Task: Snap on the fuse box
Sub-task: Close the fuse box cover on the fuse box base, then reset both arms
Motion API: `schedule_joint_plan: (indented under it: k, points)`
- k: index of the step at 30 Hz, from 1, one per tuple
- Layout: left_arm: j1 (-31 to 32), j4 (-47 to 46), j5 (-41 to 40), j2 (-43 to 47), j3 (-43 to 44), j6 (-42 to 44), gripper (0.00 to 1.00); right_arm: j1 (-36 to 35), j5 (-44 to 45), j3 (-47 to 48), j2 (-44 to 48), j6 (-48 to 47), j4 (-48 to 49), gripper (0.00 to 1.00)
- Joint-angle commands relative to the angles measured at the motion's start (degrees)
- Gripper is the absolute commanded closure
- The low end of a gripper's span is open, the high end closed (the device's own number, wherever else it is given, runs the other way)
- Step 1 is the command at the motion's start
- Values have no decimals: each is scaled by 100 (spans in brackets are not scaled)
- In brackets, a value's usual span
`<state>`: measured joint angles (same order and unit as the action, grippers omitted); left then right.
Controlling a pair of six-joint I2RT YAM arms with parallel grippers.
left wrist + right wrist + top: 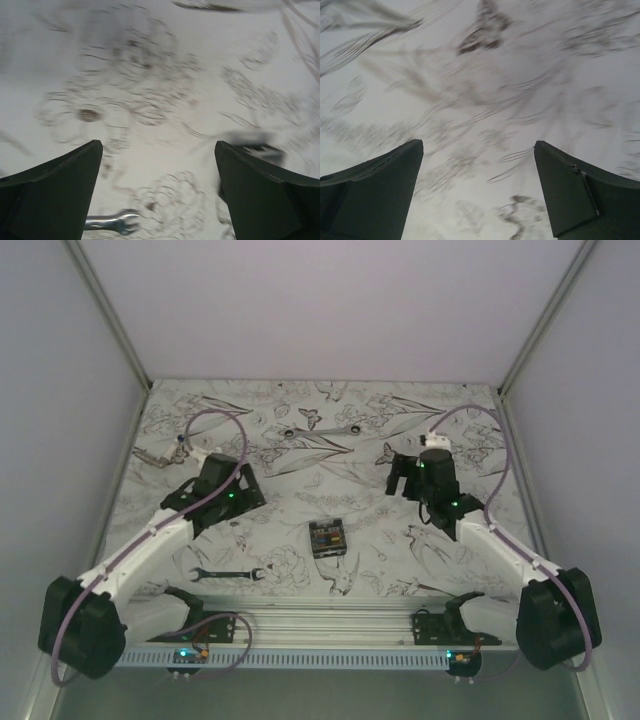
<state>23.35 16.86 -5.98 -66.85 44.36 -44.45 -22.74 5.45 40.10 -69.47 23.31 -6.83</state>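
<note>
- The fuse box [329, 538] is seen lying flat on the patterned table [285, 502], near the middle and slightly toward 6 o'clock; small coloured fuses are visible in its top.
- The box is not touched by either gripper.
- The left gripper [226, 490] is held above the table at about 10 o'clock from the box, apart from it. In the left wrist view its fingers [60, 190] are spread wide, and nothing is clasped between them.
- A blurred dark shape [256, 144] is seen at 3 o'clock in the left wrist view; what it is cannot be told.
- The right gripper [420, 480] is held at about 2 o'clock from the box, apart from it. Its fingers [580, 195] are likewise spread wide and released, with only the printed table surface between them.
- A wrench [228, 575] is laid at 8 o'clock from the box; its open end [116, 222] is seen at 6 o'clock in the left wrist view.
- A second wrench [320, 430] is laid at 12 o'clock, toward the far edge.
</note>
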Motion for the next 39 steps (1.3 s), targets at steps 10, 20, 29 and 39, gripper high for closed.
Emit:
schedule_joint_plan:
  k: [10,20,29,39]
  points:
    - [-1399,-1623,-2799,435,-1301,2504,1,620,3142,-1814,-216,-1796,4502,1]
    - [-1778,-4914,-1908,-382,-2380,3388,1,1031,2539,-2877,-416,-1902,6568,1]
    - [-1993,-6325,-816,-1530,-2413,4064,1,1766,631,-2556,-1572,-2053,7215,1]
    - [-2197,-6468,98,-1948,-2283,4216,0,1930,287,-2532,-1657,-2016,7167,1]
